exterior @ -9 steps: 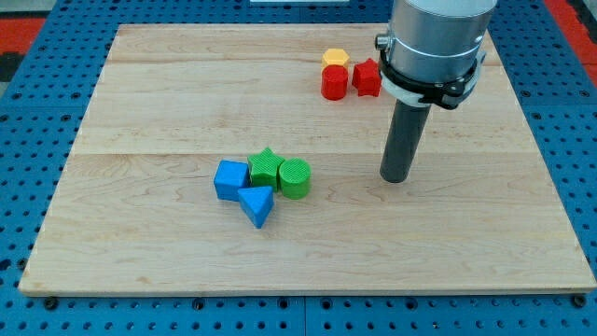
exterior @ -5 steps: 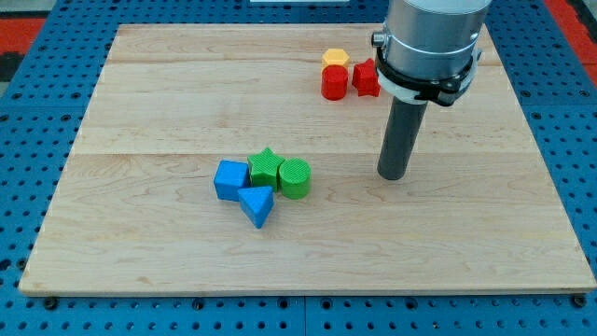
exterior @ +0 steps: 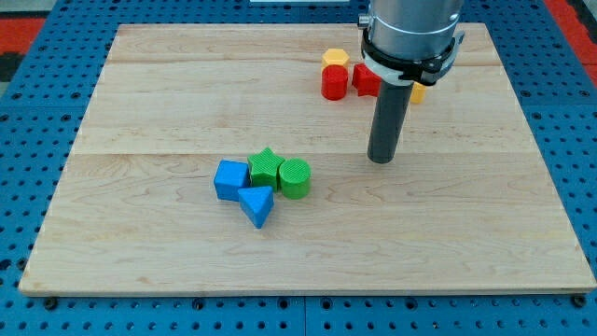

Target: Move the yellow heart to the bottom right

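Yellow heart block [exterior: 417,93] peeks out at the view's top right, mostly hidden by the arm

My tip [exterior: 381,159] has slid toward the view's left, baring that sliver; it stands below the heart, not touching, so the push isn't begun. No claw, nothing held. Pale wooden surface [exterior: 140,112] lies on blue pegboard [exterior: 28,140]

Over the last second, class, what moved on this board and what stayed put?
My tip slid toward the view's left and a little toward its top, uncovering a sliver of a yellow block to the right of the arm. No block moved: the red and yellow ones up top and the blue-green cluster stayed put.
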